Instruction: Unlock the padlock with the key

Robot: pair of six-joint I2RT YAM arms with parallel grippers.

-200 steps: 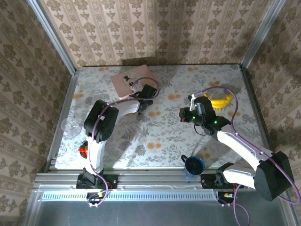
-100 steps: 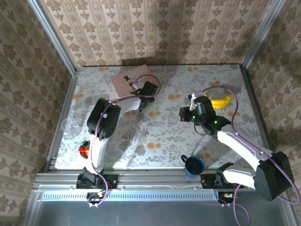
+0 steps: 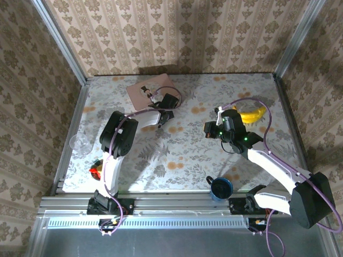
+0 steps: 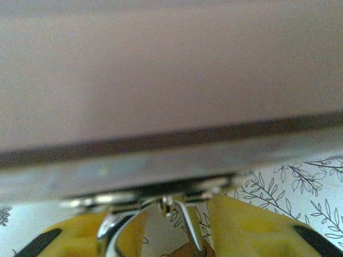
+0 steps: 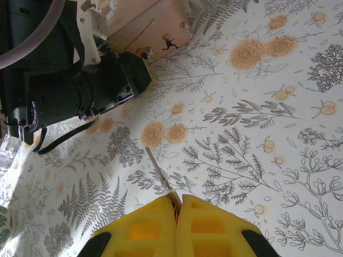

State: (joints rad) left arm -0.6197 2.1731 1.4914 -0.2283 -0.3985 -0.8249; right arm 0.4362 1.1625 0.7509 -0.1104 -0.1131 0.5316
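Table edges: the table is bounded by metal rails at 9, 6 and 3 o'clock. The arm bases stand along the 6 o'clock edge.
Open room: the centre of the table, between the two arms, is bare patterned surface.
Obstacles: a pink box lies at 11 o'clock near the far edge. A banana lies at 2 o'clock. A blue mug stands at 5 o'clock by the near edge. A clear cup stands at the 9 o'clock edge.
Padlock: the padlock lies at the foot of the pink box's near wall. Its silvery shackle shows between the yellow fingers in the left wrist view.
Left gripper: the left gripper straddles the shackle, one finger on each side. It is closing but not yet clamped.
Right gripper: the right gripper is clenched on the key. The blade projects toward 11 o'clock above the table.
Clearance: the right gripper is well apart from the pink box.
Change from earlier frame: the left arm's wrist stands closer to the box than one second ago. The right arm holds the same pose.
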